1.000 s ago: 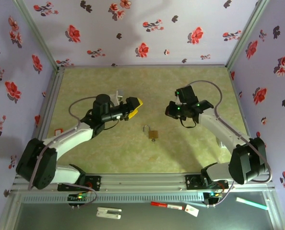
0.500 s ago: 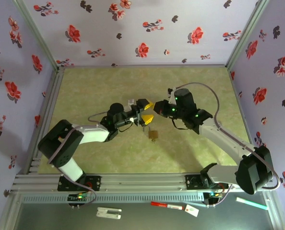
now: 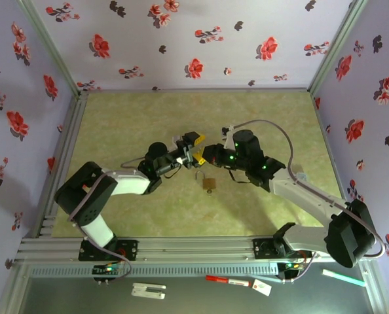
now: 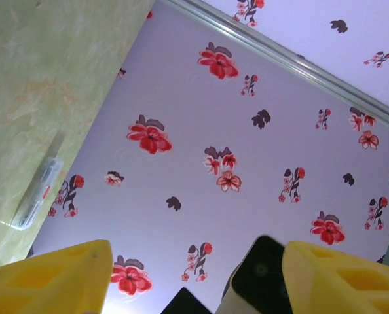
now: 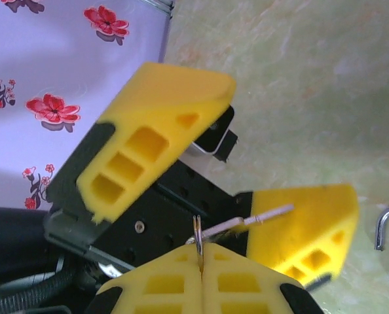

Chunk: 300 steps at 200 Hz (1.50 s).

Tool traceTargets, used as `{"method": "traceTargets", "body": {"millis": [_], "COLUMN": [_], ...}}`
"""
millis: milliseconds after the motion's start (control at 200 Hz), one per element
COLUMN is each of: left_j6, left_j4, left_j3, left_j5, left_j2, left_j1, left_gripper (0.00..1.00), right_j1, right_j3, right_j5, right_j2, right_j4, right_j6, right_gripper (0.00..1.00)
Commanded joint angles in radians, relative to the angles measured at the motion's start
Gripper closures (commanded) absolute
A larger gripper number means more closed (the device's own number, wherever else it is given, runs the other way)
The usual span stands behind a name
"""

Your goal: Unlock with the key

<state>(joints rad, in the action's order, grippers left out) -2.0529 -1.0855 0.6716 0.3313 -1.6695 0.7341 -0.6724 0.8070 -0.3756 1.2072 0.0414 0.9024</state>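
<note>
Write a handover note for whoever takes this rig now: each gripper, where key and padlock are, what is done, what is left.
Right gripper: shut on the key.
Left gripper: open, its fingers either side of the key, not yet gripping.
Padlock: lying on the table, near side of both grippers, untouched.
Done: key picked up.
To do: close left gripper on the key.

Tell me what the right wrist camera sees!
The right tool pinches a small silver metal key in its shut yellow fingers, between the open yellow fingers of the left tool. A curved silver padlock hook peeks in at the right, on the green table.
</note>
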Motion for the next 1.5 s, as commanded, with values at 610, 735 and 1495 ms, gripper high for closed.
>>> {"method": "traceTargets", "body": {"millis": [610,735,1495], "left_j6": [0.102,0.119,0.853], "left_j4": [0.134,0.152,0.694], "left_j3": [-0.024,-0.016,0.144], "left_j5": [0.026,0.042,0.002], "left_j2": [0.105,0.123,0.385], "left_j1": [-0.077,-0.087,-0.118], "left_gripper": [0.85,0.93,1.0], "right_j1": [-0.001,0.007,0.034], "right_j3": [-0.054,-0.045,-0.146], "right_j5": [0.02,0.011,-0.03], "right_j2": [-0.066,-0.053,0.013], "right_j4": [-0.002,-0.002,0.549], "right_j6": [-0.023,-0.025,0.31], "right_gripper": [1.0,1.0,0.33]}}
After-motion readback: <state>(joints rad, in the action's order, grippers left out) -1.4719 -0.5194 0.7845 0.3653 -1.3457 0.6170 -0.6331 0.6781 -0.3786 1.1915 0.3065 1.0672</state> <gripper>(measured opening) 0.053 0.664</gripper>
